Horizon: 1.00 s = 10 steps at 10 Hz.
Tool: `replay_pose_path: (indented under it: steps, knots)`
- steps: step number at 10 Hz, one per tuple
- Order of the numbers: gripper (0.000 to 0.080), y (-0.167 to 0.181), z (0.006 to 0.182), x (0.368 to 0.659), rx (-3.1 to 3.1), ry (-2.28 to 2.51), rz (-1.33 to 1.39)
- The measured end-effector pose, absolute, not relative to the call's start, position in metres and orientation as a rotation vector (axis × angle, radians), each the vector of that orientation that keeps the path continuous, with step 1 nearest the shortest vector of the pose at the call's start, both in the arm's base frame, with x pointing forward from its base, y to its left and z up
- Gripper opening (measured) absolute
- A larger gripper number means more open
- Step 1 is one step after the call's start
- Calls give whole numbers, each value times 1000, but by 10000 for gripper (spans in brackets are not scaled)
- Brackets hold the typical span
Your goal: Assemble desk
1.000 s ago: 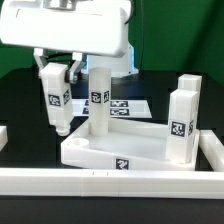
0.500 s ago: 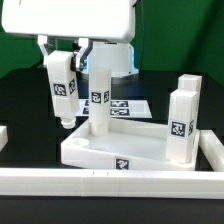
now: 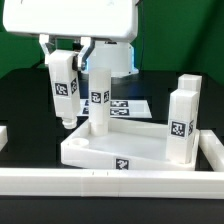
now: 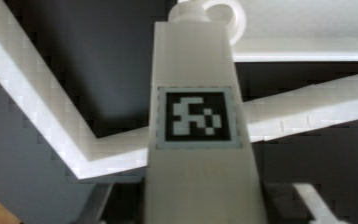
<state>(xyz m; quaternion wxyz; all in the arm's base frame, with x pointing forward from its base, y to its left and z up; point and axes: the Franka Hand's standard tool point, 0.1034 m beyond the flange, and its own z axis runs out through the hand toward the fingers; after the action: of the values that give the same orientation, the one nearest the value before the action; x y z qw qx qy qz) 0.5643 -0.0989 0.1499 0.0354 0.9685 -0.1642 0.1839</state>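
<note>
In the upper left of the frame, my gripper (image 3: 62,62) has lifted its tightly held leg (image 3: 63,92) higher, ready for the desk top's (image 3: 120,150) empty corner socket.

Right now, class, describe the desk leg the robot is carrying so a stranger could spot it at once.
Start at the white desk slab. Above its corner on the exterior view's left hangs the leg, held by the gripper. Unlike the other legs, it touches nothing below and tilts slightly.
</note>
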Motion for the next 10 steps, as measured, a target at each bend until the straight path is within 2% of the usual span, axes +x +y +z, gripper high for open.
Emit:
replay_pose_path:
  steps: [2, 3, 4, 10]
  knots:
    - [291, -91, 151, 570, 2965, -484, 613]
    - [291, -92, 157, 577, 2885, -446, 804]
    - [291, -88, 150, 572, 2892, -437, 780]
    - [291, -72, 144, 573, 2909, -389, 761]
